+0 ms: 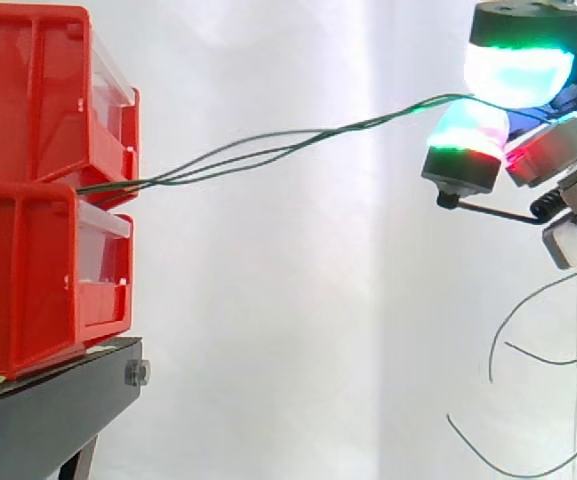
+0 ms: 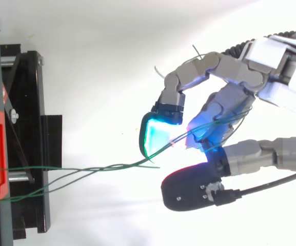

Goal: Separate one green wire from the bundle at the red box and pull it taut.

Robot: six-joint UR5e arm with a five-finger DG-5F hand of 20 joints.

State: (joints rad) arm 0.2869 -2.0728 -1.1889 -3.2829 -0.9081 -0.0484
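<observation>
The green wires leave the front of the red box at the frame's left, where the upper bin meets the lower one above the black stand. They run rightward and climb gently to the hand at upper right. The hand's fingers are curled in, and the strands look pinched between the glowing fingertips. Their long axis lies left to right with a shallow bow. More than one strand reaches the hand, so I judge none is singled out yet. Tautening calls for a pull straight rightward, away from the box.
</observation>
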